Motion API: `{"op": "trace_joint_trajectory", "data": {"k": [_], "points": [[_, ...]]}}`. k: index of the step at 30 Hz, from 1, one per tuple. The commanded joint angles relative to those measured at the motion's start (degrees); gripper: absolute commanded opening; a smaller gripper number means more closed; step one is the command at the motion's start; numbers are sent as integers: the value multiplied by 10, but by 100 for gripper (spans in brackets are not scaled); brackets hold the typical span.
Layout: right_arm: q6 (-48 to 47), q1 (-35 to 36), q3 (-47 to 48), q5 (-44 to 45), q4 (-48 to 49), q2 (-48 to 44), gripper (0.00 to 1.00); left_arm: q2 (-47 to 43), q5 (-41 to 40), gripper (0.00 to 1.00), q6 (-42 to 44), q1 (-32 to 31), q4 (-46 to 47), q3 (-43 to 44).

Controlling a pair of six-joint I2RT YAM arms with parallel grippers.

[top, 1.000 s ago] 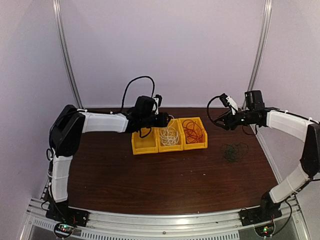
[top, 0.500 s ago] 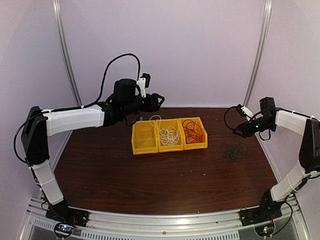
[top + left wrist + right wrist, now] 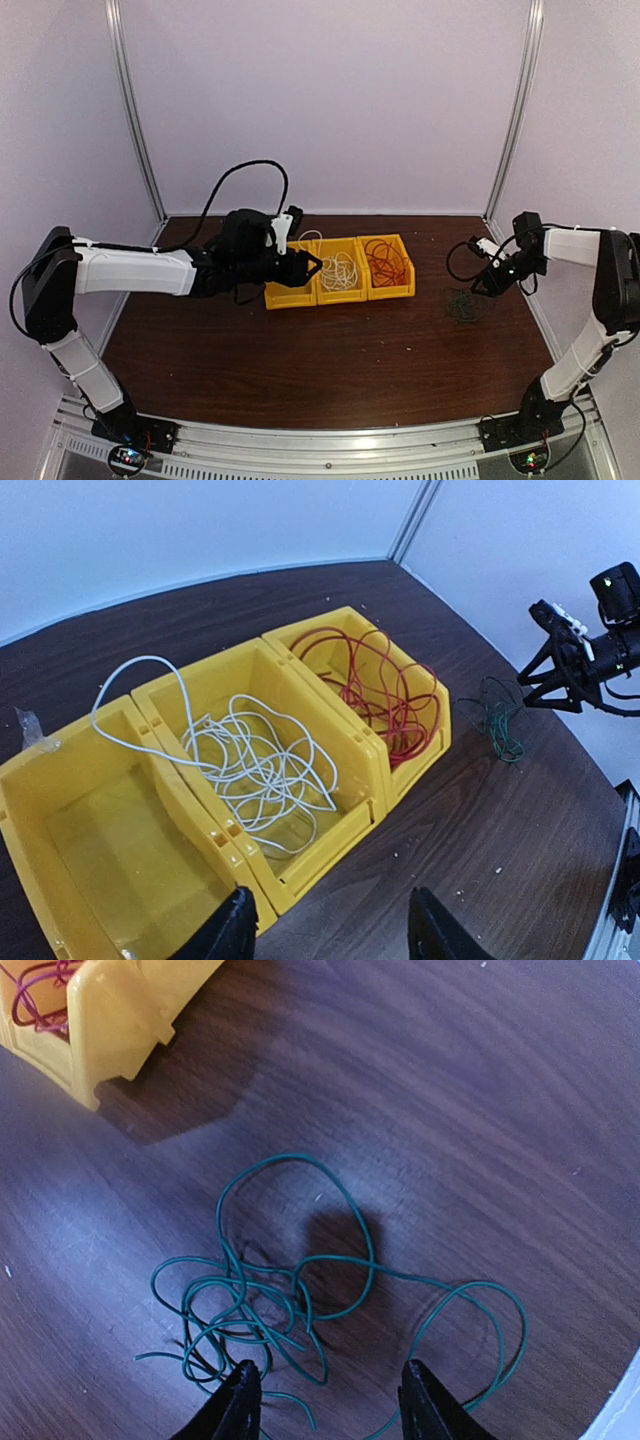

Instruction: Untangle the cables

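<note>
A thin dark-green wire [image 3: 243, 1300], springy and loosely looped, lies on the wood-grain brown table [image 3: 480, 1110] just beyond the right gripper [image 3: 325, 1400], whose jaws stand apart, holding nothing. Ahead of the left gripper [image 3: 325, 925], likewise spread, glossy yellow plastic bins [image 3: 372, 770] hold a coiled white wire [image 3: 265, 770] and, further right, a red wire [image 3: 385, 695].

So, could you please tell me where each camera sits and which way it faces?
Top external: above, behind the robot, looking down at the table; both arms show.
Left wrist: on the left arm, looking past the open left gripper into the yellow bins.
Right wrist: on the right arm, looking down past the open right gripper.
Shared: all three see the green cable.
</note>
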Motion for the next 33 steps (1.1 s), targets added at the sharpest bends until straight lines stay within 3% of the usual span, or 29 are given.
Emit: {"op": "trace_joint_trajectory", "data": {"k": [1, 15, 20, 24, 28, 33], "points": [[-45, -4, 24, -8, -57, 40, 48, -14, 21, 53, 17, -19, 30, -9], [-56, -4, 18, -18, -27, 76, 47, 2, 20, 53, 9, -42, 37, 2], [-50, -4, 35, -52, -25, 97, 30, 12, 18, 53, 6, -44, 41, 7], [-50, -4, 32, -75, -26, 84, 0, 22, 23, 53, -1, -46, 53, 13], [-53, -4, 45, -105, -70, 25, 0, 44, 33, 53, -1, -53, 74, 28], [-66, 16, 127, -167, -205, -93, 0, 79, 56, 54, 22, -76, 112, 60]]}}
